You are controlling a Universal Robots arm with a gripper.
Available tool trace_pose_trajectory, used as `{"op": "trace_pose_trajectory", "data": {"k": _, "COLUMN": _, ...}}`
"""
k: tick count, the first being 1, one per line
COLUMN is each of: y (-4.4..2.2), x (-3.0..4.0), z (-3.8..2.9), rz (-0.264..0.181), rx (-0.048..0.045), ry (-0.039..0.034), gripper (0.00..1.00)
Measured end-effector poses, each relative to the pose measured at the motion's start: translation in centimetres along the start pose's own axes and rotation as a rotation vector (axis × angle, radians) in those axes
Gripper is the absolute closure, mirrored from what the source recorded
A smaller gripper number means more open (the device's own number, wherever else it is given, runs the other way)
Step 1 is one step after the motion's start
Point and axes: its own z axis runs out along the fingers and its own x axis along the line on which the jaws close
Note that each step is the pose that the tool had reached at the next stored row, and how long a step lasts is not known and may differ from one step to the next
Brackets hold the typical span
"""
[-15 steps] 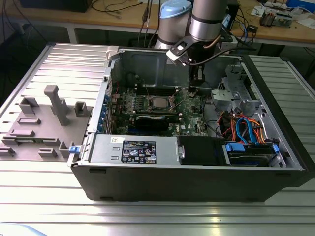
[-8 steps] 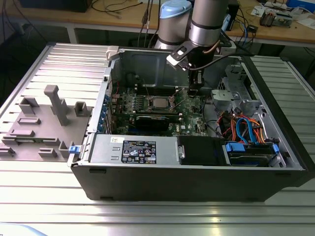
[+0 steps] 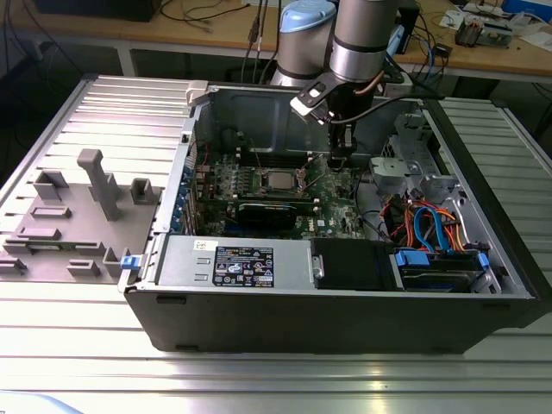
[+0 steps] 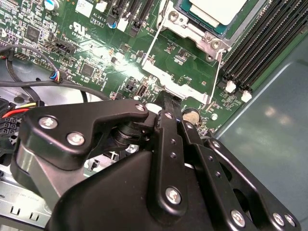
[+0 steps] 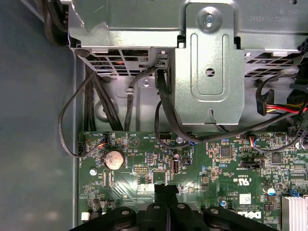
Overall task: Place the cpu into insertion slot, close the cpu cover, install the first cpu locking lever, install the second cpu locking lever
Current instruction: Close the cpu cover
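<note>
Black gripper empty, silver cpu (image 4: 211, 9), green-rimmed

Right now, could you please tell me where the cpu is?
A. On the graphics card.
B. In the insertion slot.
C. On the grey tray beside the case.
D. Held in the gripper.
B: in the exterior view the cpu lies flat in the insertion slot, with the gripper apart from it to the exterior view's right.

One cpu (image 3: 278, 180), one green motherboard (image 3: 222, 185), one black graphics card (image 3: 272, 212) — and one open computer case (image 3: 345, 321).
</note>
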Motion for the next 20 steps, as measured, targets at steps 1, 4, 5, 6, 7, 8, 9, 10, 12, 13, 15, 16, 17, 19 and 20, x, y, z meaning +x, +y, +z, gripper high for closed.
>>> {"op": "trace_pose_trajectory", "data": {"k": 1, "y": 0.00, "x": 0.00, "z": 0.00, "rz": 0.000, "rx": 0.0000, "ry": -0.0001, "gripper": 0.89}}
{"op": "trace_pose_trajectory", "data": {"k": 4, "y": 0.00, "x": 0.00, "z": 0.00, "rz": 0.000, "rx": 0.0000, "ry": 0.0000, "gripper": 0.89}}
{"op": "trace_pose_trajectory", "data": {"k": 5, "y": 0.00, "x": 0.00, "z": 0.00, "rz": 0.000, "rx": 0.0000, "ry": -0.0001, "gripper": 0.89}}
{"op": "trace_pose_trajectory", "data": {"k": 6, "y": 0.00, "x": 0.00, "z": 0.00, "rz": 0.000, "rx": 0.0000, "ry": -0.0001, "gripper": 0.89}}
{"op": "trace_pose_trajectory", "data": {"k": 7, "y": 0.00, "x": 0.00, "z": 0.00, "rz": 0.000, "rx": 0.0000, "ry": 0.0000, "gripper": 0.89}}
{"op": "trace_pose_trajectory", "data": {"k": 8, "y": 0.00, "x": 0.00, "z": 0.00, "rz": 0.000, "rx": 0.0000, "ry": 0.0000, "gripper": 0.89}}
{"op": "trace_pose_trajectory", "data": {"k": 9, "y": -0.02, "x": 0.00, "z": 0.00, "rz": 0.000, "rx": 0.0000, "ry": -0.0001, "gripper": 0.89}}
{"op": "trace_pose_trajectory", "data": {"k": 10, "y": -0.27, "x": 0.00, "z": -0.01, "rz": 0.000, "rx": 0.0001, "ry": 0.0000, "gripper": 0.89}}
{"op": "trace_pose_trajectory", "data": {"k": 12, "y": -0.88, "x": -0.01, "z": -0.03, "rz": 0.000, "rx": 0.0000, "ry": 0.0004, "gripper": 0.89}}
{"op": "trace_pose_trajectory", "data": {"k": 13, "y": -1.02, "x": 0.00, "z": -0.03, "rz": 0.000, "rx": 0.0001, "ry": 0.0006, "gripper": 0.89}}
{"op": "trace_pose_trajectory", "data": {"k": 15, "y": -1.25, "x": 0.00, "z": -0.04, "rz": 0.000, "rx": 0.0000, "ry": 0.0007, "gripper": 0.89}}
{"op": "trace_pose_trajectory", "data": {"k": 16, "y": -1.31, "x": 0.00, "z": -0.04, "rz": 0.000, "rx": 0.0000, "ry": 0.0007, "gripper": 0.89}}
{"op": "trace_pose_trajectory", "data": {"k": 17, "y": -1.33, "x": 0.00, "z": -0.04, "rz": 0.000, "rx": 0.0000, "ry": 0.0007, "gripper": 0.89}}
{"op": "trace_pose_trajectory", "data": {"k": 19, "y": -1.36, "x": 0.00, "z": -0.04, "rz": 0.000, "rx": 0.0000, "ry": 0.0007, "gripper": 0.89}}
{"op": "trace_pose_trajectory", "data": {"k": 20, "y": -1.36, "x": 0.00, "z": -0.04, "rz": 0.000, "rx": 0.0000, "ry": 0.0006, "gripper": 0.89}}
